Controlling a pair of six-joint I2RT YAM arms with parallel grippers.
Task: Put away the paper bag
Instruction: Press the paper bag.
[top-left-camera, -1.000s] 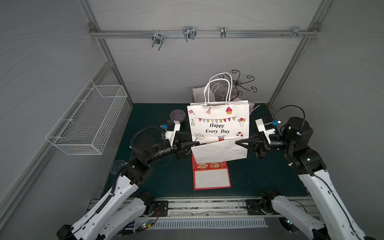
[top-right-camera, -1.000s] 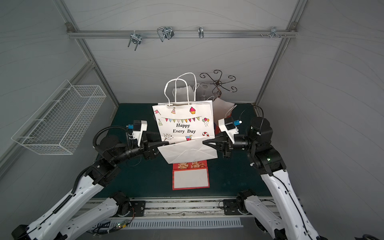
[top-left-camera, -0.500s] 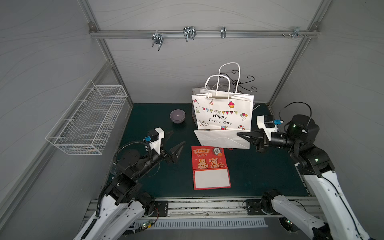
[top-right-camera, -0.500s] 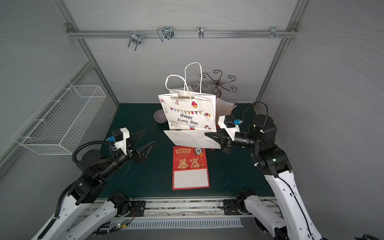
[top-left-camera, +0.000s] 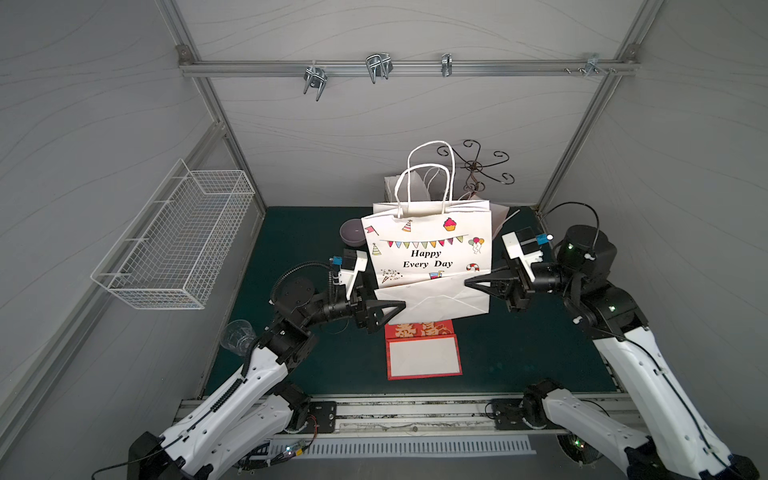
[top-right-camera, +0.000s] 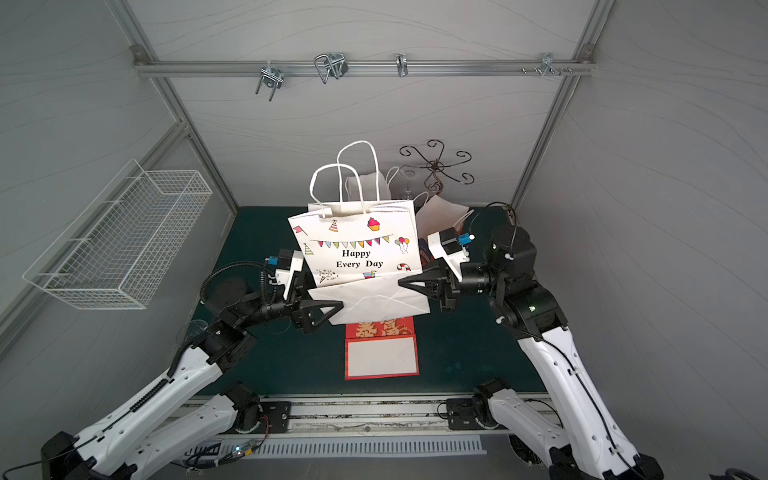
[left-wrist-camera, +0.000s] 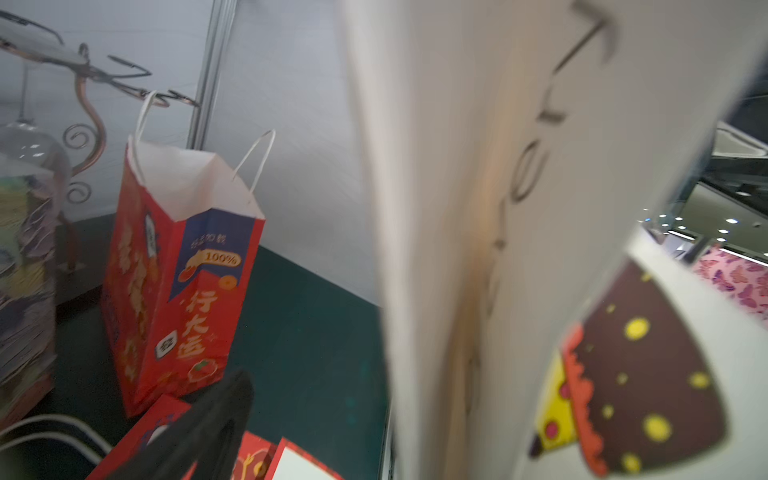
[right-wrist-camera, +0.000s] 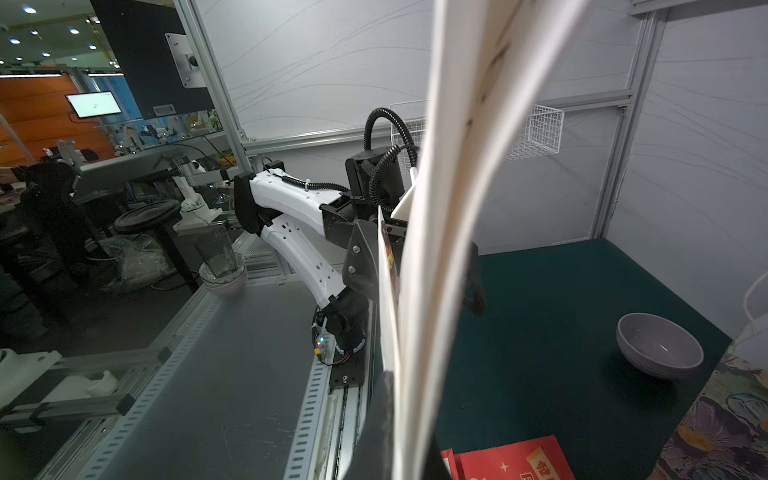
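Note:
The white paper bag (top-left-camera: 428, 249) printed "Happy Every Day" hangs flat and upright above the green table in both top views (top-right-camera: 357, 249). My right gripper (top-left-camera: 469, 282) is shut on the bag's lower right edge, and the pinched paper edge (right-wrist-camera: 449, 208) fills the right wrist view. My left gripper (top-left-camera: 390, 307) is at the lower left corner with its jaws wide apart, straddling the bag's edge. In the left wrist view one black finger (left-wrist-camera: 208, 428) stands clear of the paper bag (left-wrist-camera: 498, 208); the other finger is hidden.
A white wire basket (top-left-camera: 178, 241) hangs on the left wall and metal hooks (top-left-camera: 378, 66) sit on the rail above. A flat red bag (top-left-camera: 424, 353) lies under the held bag. A grey bowl (top-left-camera: 351, 230), a glass (top-left-camera: 237, 334), other bags (left-wrist-camera: 178, 270) and a curly metal stand (top-left-camera: 473, 166) surround it.
Half a second ago the left arm was pulled back to the front left, open and away from the bag. It has since returned to the bag's lower left corner; the bag moved forward.

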